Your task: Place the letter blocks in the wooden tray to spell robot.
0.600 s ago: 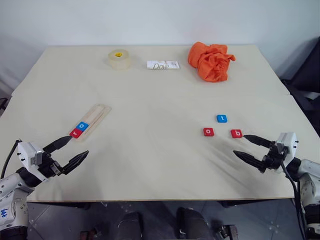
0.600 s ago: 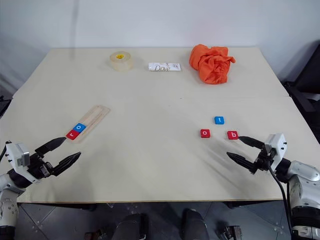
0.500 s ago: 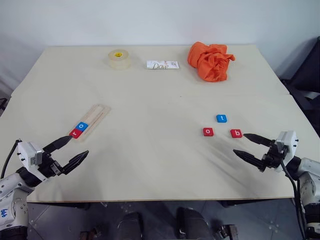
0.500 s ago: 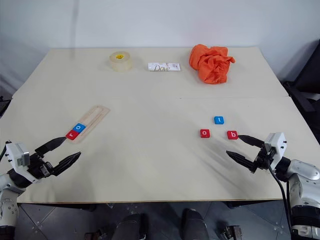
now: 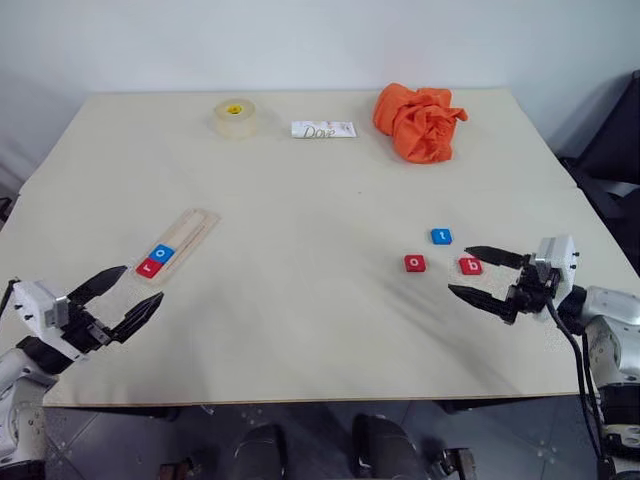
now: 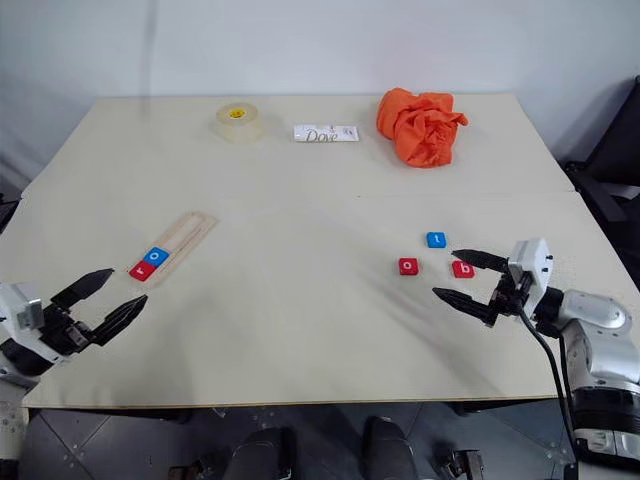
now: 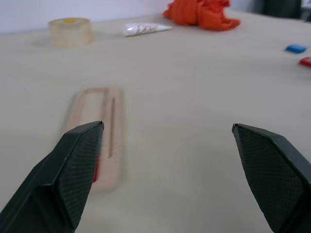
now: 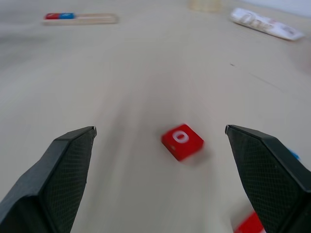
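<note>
Counting five letter blocks: 2 in the wooden tray [image 5: 180, 243] at its near end, red r [image 5: 150, 267] and blue o [image 5: 162, 253]; 3 loose on the table [image 5: 300, 200] by my right gripper [image 5: 482, 276], red o [image 5: 415, 263], blue t [image 5: 441, 236], red b [image 5: 470, 266]. Right gripper spread wide, holding nothing. Left gripper [image 5: 119, 300] also spread, empty, near the tray. In the right wrist view b is cut off at the edge, blurred.

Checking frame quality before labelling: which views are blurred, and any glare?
Right wrist view: motion-smeared, the red "o" letter block soft, right hand fingers sharp. Left wrist view: pale wooden tray near the fingers defocused. Eye views: even light, no glare, faint shadows.
</note>
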Motion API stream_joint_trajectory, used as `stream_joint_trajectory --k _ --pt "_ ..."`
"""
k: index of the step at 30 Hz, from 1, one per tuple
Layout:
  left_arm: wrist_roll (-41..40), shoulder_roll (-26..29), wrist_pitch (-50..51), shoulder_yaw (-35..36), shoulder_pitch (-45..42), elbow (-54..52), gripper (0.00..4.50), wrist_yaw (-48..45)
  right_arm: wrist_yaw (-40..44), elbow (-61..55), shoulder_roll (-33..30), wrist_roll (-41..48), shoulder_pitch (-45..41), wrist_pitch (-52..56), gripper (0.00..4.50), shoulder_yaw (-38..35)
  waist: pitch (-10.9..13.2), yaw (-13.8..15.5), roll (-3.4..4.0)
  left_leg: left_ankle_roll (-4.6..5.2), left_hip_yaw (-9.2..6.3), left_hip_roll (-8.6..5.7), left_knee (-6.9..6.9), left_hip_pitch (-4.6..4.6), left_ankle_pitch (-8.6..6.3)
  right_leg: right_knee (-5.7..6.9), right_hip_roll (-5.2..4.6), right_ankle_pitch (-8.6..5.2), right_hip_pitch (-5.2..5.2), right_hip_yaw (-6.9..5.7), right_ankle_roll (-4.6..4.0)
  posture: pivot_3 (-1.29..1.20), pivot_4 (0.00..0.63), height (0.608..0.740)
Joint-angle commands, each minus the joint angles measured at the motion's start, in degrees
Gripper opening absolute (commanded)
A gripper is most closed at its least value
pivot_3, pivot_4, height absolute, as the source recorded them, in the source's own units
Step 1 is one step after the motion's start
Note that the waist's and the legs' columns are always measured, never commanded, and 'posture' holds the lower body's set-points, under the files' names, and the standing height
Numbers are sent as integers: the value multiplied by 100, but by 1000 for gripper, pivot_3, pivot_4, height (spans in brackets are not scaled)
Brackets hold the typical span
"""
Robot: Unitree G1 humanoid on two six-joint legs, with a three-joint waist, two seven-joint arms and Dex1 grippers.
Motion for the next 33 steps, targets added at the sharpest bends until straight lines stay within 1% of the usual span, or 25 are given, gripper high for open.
stream_joint_trajectory --k 1,5,12,14,17,19,21,23,25,29,31,33 --pt "47 169 250 360 379 -285 4500 238 192 -250 -136 78 -172 89 4452 88 0 -8 0 0 -1 0 0 0 0 -1 0 0 0 0 0 0 150 740" --pt "-19 130 377 581 748 -451 4500 371 430 -318 -171 87 -341 131 4452 234 0 -44 -1 1 -2 0 3 0 -1 1 -2 0 0 0 -1 0 150 740" --pt "-22 86 450 784 972 -557 4500 523 756 -120 -261 3 -606 37 4452 378 0 -77 -1 1 -3 0 1 -1 -1 0 -2 -1 0 -1 -3 0 150 740" --pt "-8 103 463 782 971 -540 4500 531 764 -71 -253 -14 -658 18 4452 387 0 -81 -1 1 -3 0 1 -1 -1 0 -1 -1 0 -1 -3 0 150 740" --pt "89 268 619 676 763 -391 4500 642 762 -70 -229 -34 -685 12 4452 399 0 -82 -1 0 -3 0 1 -1 -1 2 -1 -1 -1 -1 -3 0 150 740" --pt "125 461 845 537 458 -276 4500 705 725 -114 -184 -34 -725 23 4452 409 0 -79 -2 0 -3 0 2 0 -1 3 -1 -1 -1 -2 -3 0 150 740" --pt "283 802 1260 175 -73 64 4500 762 675 -192 -115 -23 -766 34 4452 440 0 -46 -2 -1 -7 0 5 -1 2 8 -2 -1 -1 -3 -3 0 150 740" --pt "423 1008 1365 -124 -521 433 4500 677 643 -273 -57 0 -762 13 4452 447 -1 -35 -3 -3 -9 0 6 -1 8 12 -1 0 -2 -5 -5 0 150 740" --pt "511 1088 1365 -289 -814 677 4500 610 621 -383 -33 29 -709 20 4452 424 -1 -57 -3 -3 -6 0 3 0 8 11 -1 1 -1 -4 -6 0 150 740" --pt "909 1302 1495 -1008 -1906 1568 4500 473 477 -785 14 155 -545 159 4452 340 0 -75 -5 -21 0 -1 -5 -5 15 11 3 -2 -11 -2 -9 0 150 740" --pt "1076 1352 1574 -1305 -2304 1909 4500 392 437 -992 -4 224 -422 219 4452 298 0 -76 -8 -25 1 -1 -6 -5 17 12 4 -2 -11 -3 -9 0 150 740" --pt "1178 1344 1489 -1448 -2617 2247 4500 342 429 -1160 -23 297 -343 257 4452 287 -1 -86 -9 -25 4 -1 -4 -4 17 12 4 -2 -9 -1 -9 0 150 740"
